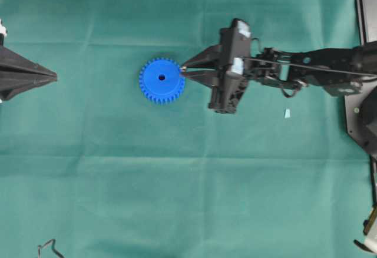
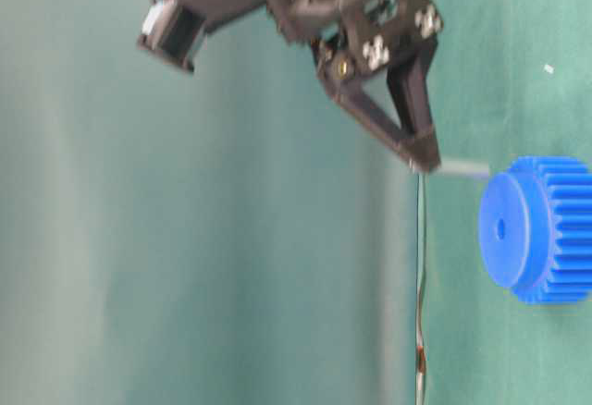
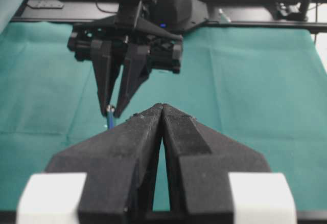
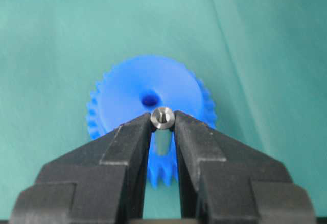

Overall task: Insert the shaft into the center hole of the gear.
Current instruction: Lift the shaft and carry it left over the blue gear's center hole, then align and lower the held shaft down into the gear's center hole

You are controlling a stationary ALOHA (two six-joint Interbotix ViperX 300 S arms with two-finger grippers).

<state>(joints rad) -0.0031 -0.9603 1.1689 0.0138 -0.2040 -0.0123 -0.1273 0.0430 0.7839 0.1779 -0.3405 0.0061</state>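
The blue gear (image 1: 152,87) lies flat on the green cloth, its center hole (image 1: 161,78) facing up. My right gripper (image 1: 184,70) is shut on the shaft (image 4: 163,117), a small silvery pin held upright above the gear's right rim. In the right wrist view the center hole (image 4: 149,99) lies just beyond and left of the pin on the gear (image 4: 127,88). In the table-level view the shaft (image 2: 462,168) hangs clear of the gear (image 2: 546,239), beside its edge. My left gripper (image 1: 54,77) is shut and empty, far left of the gear, and also shows in its wrist view (image 3: 162,106).
A small pale-blue chip (image 1: 287,113) lies on the cloth below the right arm. A bent black wire (image 1: 48,247) sits at the bottom left corner. Black frame parts (image 1: 365,5) line the right edge.
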